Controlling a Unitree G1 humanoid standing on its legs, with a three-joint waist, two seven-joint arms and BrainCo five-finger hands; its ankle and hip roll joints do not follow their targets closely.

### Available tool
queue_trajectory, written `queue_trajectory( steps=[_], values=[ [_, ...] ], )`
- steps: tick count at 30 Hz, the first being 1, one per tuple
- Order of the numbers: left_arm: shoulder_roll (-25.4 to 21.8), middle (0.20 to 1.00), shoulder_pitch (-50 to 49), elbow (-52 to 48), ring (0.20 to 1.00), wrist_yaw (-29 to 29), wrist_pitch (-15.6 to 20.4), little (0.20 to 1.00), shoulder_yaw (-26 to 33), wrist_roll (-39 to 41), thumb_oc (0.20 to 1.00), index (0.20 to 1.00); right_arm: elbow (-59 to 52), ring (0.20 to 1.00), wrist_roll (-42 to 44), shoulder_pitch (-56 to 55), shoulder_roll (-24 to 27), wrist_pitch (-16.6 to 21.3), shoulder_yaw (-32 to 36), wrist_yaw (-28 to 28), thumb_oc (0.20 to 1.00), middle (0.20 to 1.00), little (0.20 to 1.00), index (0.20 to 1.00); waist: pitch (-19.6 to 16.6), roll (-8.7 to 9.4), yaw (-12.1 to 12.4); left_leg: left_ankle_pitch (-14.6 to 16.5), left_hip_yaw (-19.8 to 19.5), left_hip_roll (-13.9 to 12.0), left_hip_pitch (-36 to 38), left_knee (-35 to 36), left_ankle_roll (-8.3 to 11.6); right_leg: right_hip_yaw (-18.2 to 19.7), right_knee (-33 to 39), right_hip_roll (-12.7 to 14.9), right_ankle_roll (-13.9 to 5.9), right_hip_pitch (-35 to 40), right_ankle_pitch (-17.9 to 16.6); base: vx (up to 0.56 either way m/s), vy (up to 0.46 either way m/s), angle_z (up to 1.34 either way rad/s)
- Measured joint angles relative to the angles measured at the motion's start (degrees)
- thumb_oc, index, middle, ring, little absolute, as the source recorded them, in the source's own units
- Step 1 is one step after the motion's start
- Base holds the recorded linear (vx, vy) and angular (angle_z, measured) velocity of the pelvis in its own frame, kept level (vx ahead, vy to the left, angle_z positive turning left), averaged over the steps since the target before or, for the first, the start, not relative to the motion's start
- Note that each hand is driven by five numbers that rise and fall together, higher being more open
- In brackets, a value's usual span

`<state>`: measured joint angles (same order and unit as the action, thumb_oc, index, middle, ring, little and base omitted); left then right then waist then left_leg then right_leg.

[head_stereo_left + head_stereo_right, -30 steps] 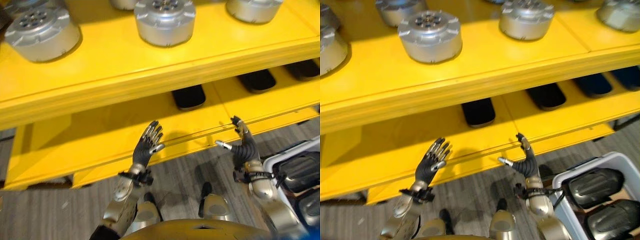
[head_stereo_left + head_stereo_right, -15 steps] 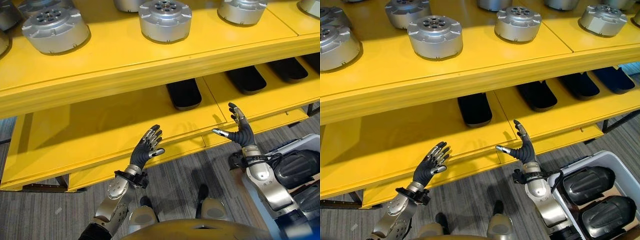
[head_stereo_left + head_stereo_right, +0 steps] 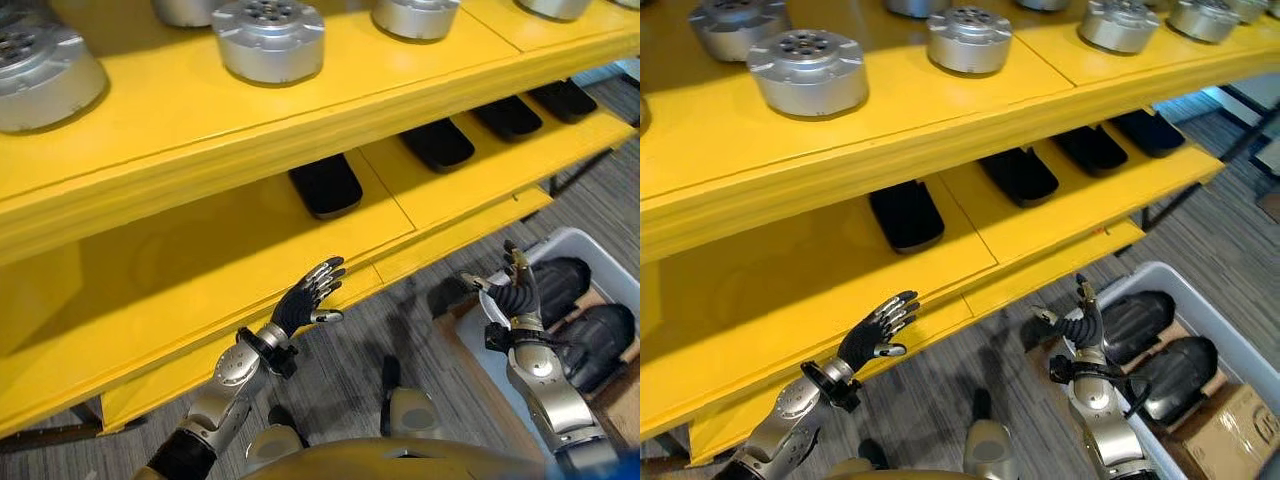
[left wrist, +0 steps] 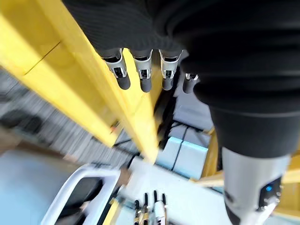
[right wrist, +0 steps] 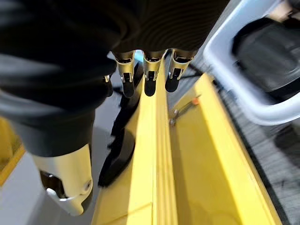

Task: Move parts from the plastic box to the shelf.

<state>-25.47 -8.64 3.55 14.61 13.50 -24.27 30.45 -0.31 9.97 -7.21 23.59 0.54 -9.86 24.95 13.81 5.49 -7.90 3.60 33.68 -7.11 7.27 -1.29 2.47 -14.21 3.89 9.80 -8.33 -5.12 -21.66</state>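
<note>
A pale plastic box (image 3: 575, 237) stands on the floor at the lower right with two black moulded parts (image 3: 560, 280) (image 3: 1180, 370) inside. My right hand (image 3: 517, 295) hovers open at the box's near left rim, fingers straight forward, holding nothing. My left hand (image 3: 305, 305) is open too, fingers stretched toward the front edge of the yellow lower shelf (image 3: 200, 260). Several black parts (image 3: 325, 185) (image 3: 437, 145) lie in a row on that shelf. In the right wrist view the straight fingers (image 5: 150, 75) point along the shelf edge, with the box rim (image 5: 243, 93) beside them.
The yellow upper shelf (image 3: 150, 110) carries several round silver housings (image 3: 268, 38) (image 3: 808, 70). A cardboard piece (image 3: 1230, 440) lies in the box's near end. Grey wood-look floor (image 3: 940, 390) lies between the shelf and me.
The whole view has swung to the right, bringing more of the box into sight. My right hand has left the shelf's front edge and now sits by the box rim. My left hand stays at the shelf edge.
</note>
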Motion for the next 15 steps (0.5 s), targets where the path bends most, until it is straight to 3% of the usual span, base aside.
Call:
queue_trajectory(
  steps=[1, 2, 3, 5, 6, 7, 8, 9, 10, 11, 12, 13, 15],
  values=[
    [-0.42, 1.0, -0.82, 0.78, 1.0, 0.05, 0.79, 1.0, 0.04, -1.02, 1.0, 1.0, 0.56, 1.0, -0.04, 1.85, -0.69, 0.46, -0.88, -0.06, 1.0, 1.0, 1.0, 1.0, 1.13, -1.01, 1.07, 0.04, 1.41, -1.29, -0.13, -0.44, -1.35, -0.32, -0.2, -0.84, 2.15, -0.94, -0.07, -0.08, -0.051, -1.02],
    [0.26, 1.0, 0.07, 3.47, 1.0, -0.05, 0.77, 1.0, -0.22, -2.5, 1.0, 1.0, 1.14, 1.0, 0.0, 0.68, 0.01, 0.53, -0.72, 0.14, 1.0, 1.0, 1.0, 1.0, 1.34, -2.2, -0.92, -0.63, 0.39, -2.17, -1.15, -0.48, -2.45, -3.23, -9.61, 0.39, 2.37, -1.65, 8.81, -0.08, -0.088, -0.4],
    [1.04, 1.0, 0.24, 3.88, 1.0, -0.38, 1.68, 1.0, -0.05, -3.02, 1.0, 1.0, 1.64, 1.0, 0.06, -0.05, 1.31, 0.21, -0.78, 0.13, 1.0, 1.0, 1.0, 1.0, 1.11, -3.6, 0.16, -2.22, 1.22, -2.96, -0.98, 1.04, -2.24, -5.27, -19.47, 1.93, 2.11, -2.32, 15.04, -0.07, -0.125, 0.12],
    [-0.99, 1.0, -0.77, 3.77, 1.0, -1.32, 3.53, 1.0, -0.2, -3.06, 1.0, 1.0, 1.5, 1.0, 0.03, 0.96, 1.47, 0.5, -1.43, 0.16, 1.0, 1.0, 1.0, 1.0, 1.37, -4.63, 3.59, -3.34, 4.52, -4.36, 0.49, 1.09, -1.36, -8.37, -33.66, 6.48, 3.17, -1.44, 21.44, -0.03, -0.218, -0.78],
    [-2.39, 1.0, -2.18, 3.77, 1.0, -2.17, 4.15, 1.0, 0.25, -2.96, 1.0, 1.0, 1.29, 1.0, -0.03, 2.95, 1.51, 0.55, -2.75, 0.18, 1.0, 1.0, 1.0, 1.0, 0.89, -4.49, 5.55, -3.82, 6.72, -4.86, 1.52, 0.86, -0.63, -10.03, -33.23, 8.58, 2.97, 2.76, 23.75, 0.02, -0.489, -1.1],
    [-2.9, 1.0, -1.84, 3.94, 1.0, -2.5, 4.85, 1.0, 0.93, -2.91, 1.0, 1.0, 1.52, 1.0, -0.06, 4.43, 1.57, 0.55, -3.49, 0.55, 1.0, 1.0, 1.0, 1.0, 0.21, -3.27, 5.93, -4.13, 7.39, -5.95, 0.36, -1.99, 0.12, -12.78, -26.61, 7.71, 2.9, 6.0, 28.19, 0.04, -0.633, -1.43],
    [-2.11, 1.0, -2.17, 4.54, 1.0, -2.6, 4.89, 1.0, 2.31, -2.75, 1.0, 1.0, 3.39, 1.0, -0.08, 6.0, 1.26, 0.33, -4.36, 0.63, 1.0, 1.0, 1.0, 1.0, 0.05, -3.0, 6.85, -3.87, 6.11, -9.42, -0.85, -8.34, 0.28, -15.13, -22.3, 4.94, 5.78, 7.16, 30.99, 0.06, -0.569, -1.91],
    [-1.77, 1.0, -2.56, 4.88, 1.0, -2.97, 4.74, 1.0, 3.09, -2.3, 1.0, 1.0, 3.14, 1.0, -0.14, 6.65, 0.68, -0.11, -4.52, 1.69, 1.0, 1.0, 1.0, 1.0, -0.69, -3.37, 7.32, -4.32, 2.61, -16.22, -4.43, -19.47, -0.27, -15.12, -15.89, -0.18, 7.5, 9.55, 30.91, 0.04, -0.47, -1.9],
    [-0.73, 1.0, -2.73, 4.67, 1.0, -2.43, 4.8, 1.0, 3.09, -2.28, 1.0, 1.0, 1.42, 1.0, -0.25, 3.56, 1.56, -0.2, -3.26, 4.18, 1.0, 1.0, 1.0, 1.0, -2.97, -2.95, 5.46, -2.74, 1.85, -16.87, -6.81, -17.45, 2.27, -13.88, -10.37, -3.23, 9.08, 10.5, 28.51, 0.03, -0.458, -1.62],
    [1.18, 1.0, -0.87, 4.42, 1.0, -1.8, 4.84, 1.0, 3.0, -2.31, 1.0, 1.0, 1.41, 1.0, -1.34, 1.89, 4.1, -0.29, -0.21, 6.31, 1.0, 1.0, 1.0, 1.0, -2.97, -2.25, 3.45, -5.53, 1.46, -11.59, -8.11, -8.9, 2.21, -12.92, -9.16, -4.52, 9.69, 10.73, 28.06, 0.03, -0.476, -0.62],
    [2.55, 1.0, -2.32, 3.34, 1.0, -1.07, 4.8, 1.0, 2.88, -1.75, 1.0, 1.0, 1.44, 1.0, -2.68, -2.45, 7.18, -0.41, 1.82, 8.06, 1.0, 1.0, 1.0, 1.0, -4.38, -4.18, -0.11, -14.73, 2.91, -10.64, -8.57, -4.72, -0.8, -12.92, -9.05, -8.24, 8.77, 11.77, 28.74, 0.04, -0.509, -0.45],
    [2.59, 1.0, -3.52, 2.35, 1.0, -1.01, 4.8, 1.0, 3.42, -1.26, 1.0, 1.0, 1.68, 1.0, -3.26, -5.09, 6.75, -0.57, 2.68, 9.28, 1.0, 1.0, 1.0, 1.0, -4.93, -3.3, -0.94, -18.19, 2.04, -11.29, -8.11, -2.52, 0.32, -13.05, -8.85, -9.39, 9.44, 10.85, 29.7, 0.05, -0.492, -0.41],
    [2.82, 1.0, -5.14, 2.32, 1.0, -0.84, 4.72, 1.0, 3.27, -0.56, 1.0, 1.0, 4.61, 1.0, -3.74, -4.54, 6.71, -0.16, 3.11, 11.32, 1.0, 1.0, 1.0, 1.0, -4.34, -4.86, -3.4, -22.35, 2.03, -13.5, -7.66, -0.79, 2.29, -12.1, -10.23, -11.45, 11.1, 8.72, 31.25, 0.05, -0.449, -0.62]
  ],
)
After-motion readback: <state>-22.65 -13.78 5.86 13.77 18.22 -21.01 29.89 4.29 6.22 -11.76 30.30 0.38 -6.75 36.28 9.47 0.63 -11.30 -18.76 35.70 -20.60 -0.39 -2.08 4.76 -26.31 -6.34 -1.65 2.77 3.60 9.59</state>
